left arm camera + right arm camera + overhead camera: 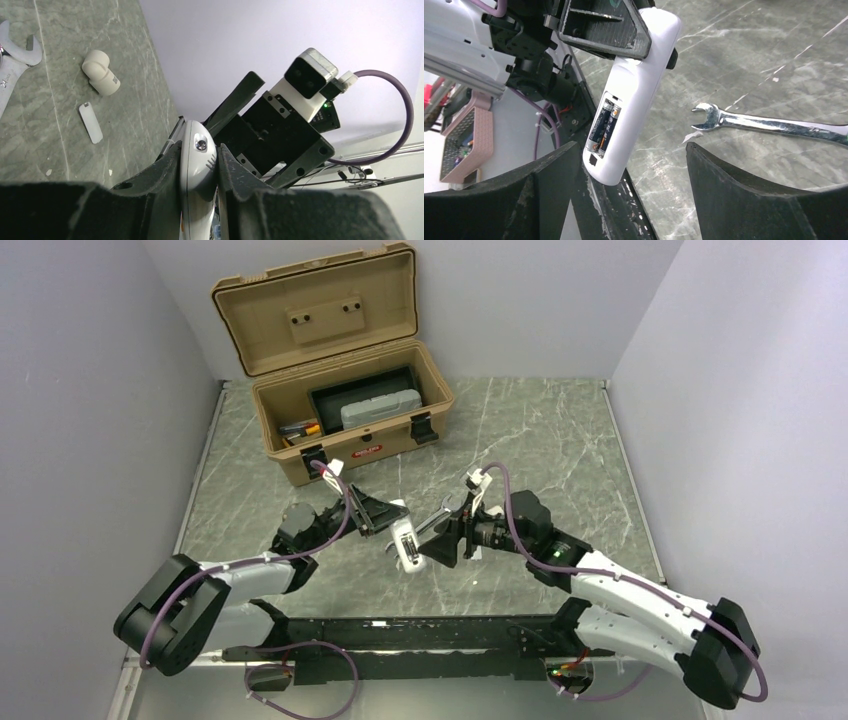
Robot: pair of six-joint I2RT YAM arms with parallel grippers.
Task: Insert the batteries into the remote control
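The white remote control (636,85) hangs tilted above the table, its back compartment uncovered, with two batteries (605,125) lying side by side in it. My left gripper (199,150) is shut on the remote control (199,160) near its upper end. In the top view the left gripper (392,525) and the remote control (406,548) sit at the table's middle. My right gripper (631,147) stands open, its fingers either side of the remote's lower end without touching it. Seen from above, the right gripper (432,540) faces the remote from the right.
A silver wrench (774,125) lies on the marble table (540,440) below. A white curved plastic piece (100,72) and a thin flat white cover (91,122) lie nearby. An open tan toolbox (340,370) at the back holds pens or small hand tools and a grey case (380,408).
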